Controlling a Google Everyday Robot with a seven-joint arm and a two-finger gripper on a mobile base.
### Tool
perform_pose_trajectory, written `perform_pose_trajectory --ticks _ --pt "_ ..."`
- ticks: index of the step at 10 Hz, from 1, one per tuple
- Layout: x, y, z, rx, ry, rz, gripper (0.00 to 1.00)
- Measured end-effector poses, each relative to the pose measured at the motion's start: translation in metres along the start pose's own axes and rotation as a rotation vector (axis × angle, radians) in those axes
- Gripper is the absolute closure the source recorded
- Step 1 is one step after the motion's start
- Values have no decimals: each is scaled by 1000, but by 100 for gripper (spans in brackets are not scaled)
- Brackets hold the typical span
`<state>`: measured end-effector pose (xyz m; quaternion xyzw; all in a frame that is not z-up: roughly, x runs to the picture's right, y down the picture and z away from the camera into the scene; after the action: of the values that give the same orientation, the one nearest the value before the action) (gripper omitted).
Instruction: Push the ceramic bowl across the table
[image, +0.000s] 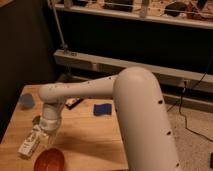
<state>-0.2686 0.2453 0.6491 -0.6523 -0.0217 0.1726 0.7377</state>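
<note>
The ceramic bowl (49, 160), glossy reddish-orange and round, sits near the front edge of the light wooden table (90, 137). My white arm reaches from the right across the table, with its wrist pointing down at the left side. The gripper (45, 139) is shut and hangs just behind the bowl's far rim. It does not touch the rim.
A small blue cup (26, 101) stands at the table's back left. A white packet (29, 146) lies left of the gripper, close to the bowl. A blue sponge (102, 109) and a dark flat item (75, 103) lie mid-table. A dark shelf unit (135, 35) stands behind.
</note>
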Motion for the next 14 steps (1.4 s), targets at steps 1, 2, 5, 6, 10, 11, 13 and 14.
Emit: perform_pose_trajectory --ticks 1,2,5,6,10,11,13,14 --pt "7 4 -10 -37 3 -45 100" --pt "14 2 -21 -52 7 -84 100" --pt "21 -29 -39 51 21 -84 100" --pt "17 -54 -46 160 14 -40 100" --pt "-7 -109 -72 500 -67 111 100" --pt "-11 -117 -79 588 -90 148 100" --pt "-14 -122 -87 769 -127 208 100" --pt "-13 -117 -85 850 -132 227 100"
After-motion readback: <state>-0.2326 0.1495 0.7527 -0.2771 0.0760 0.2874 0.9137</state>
